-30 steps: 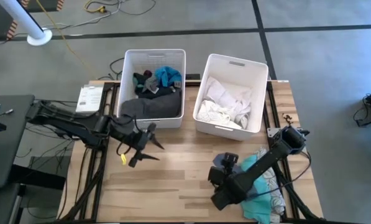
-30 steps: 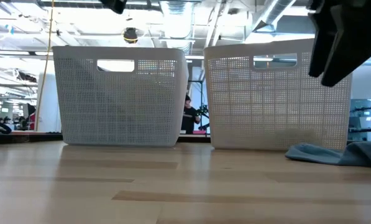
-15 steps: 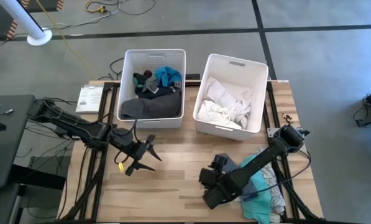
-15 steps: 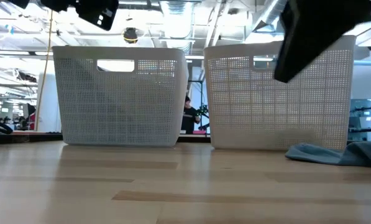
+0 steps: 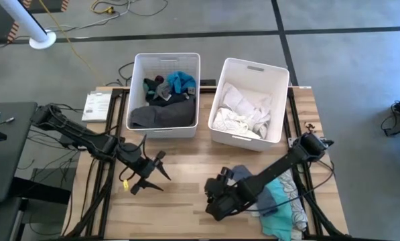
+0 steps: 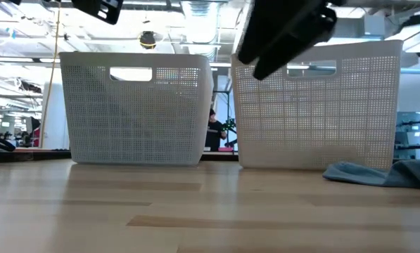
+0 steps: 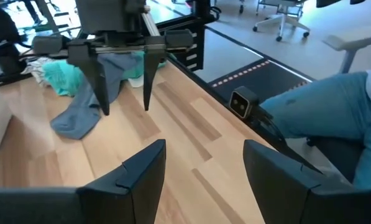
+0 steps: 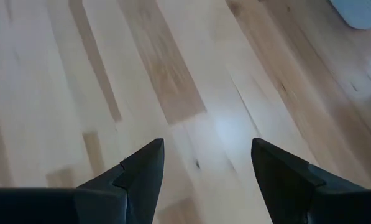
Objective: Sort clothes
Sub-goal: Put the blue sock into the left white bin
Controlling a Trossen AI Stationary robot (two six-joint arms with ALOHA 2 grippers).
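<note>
Overhead and bench-level views of a two-arm sorting station. The left gripper hangs over the bare bench in front of the left bin, its fingers spread wide and holding nothing. The right gripper is stretched across the bench toward the middle, beside the unsorted clothes; its fingers are likewise well apart and empty, with only bare wood between them. The left bin contains dark, grey and blue clothes; the right bin contains white clothes. A pile of unsorted clothes, teal, blue and light patterned, lies at the bench's right front corner, partly under the right arm. In the low view a blue-grey garment lies flat on the bench in front of the right bin.
</note>
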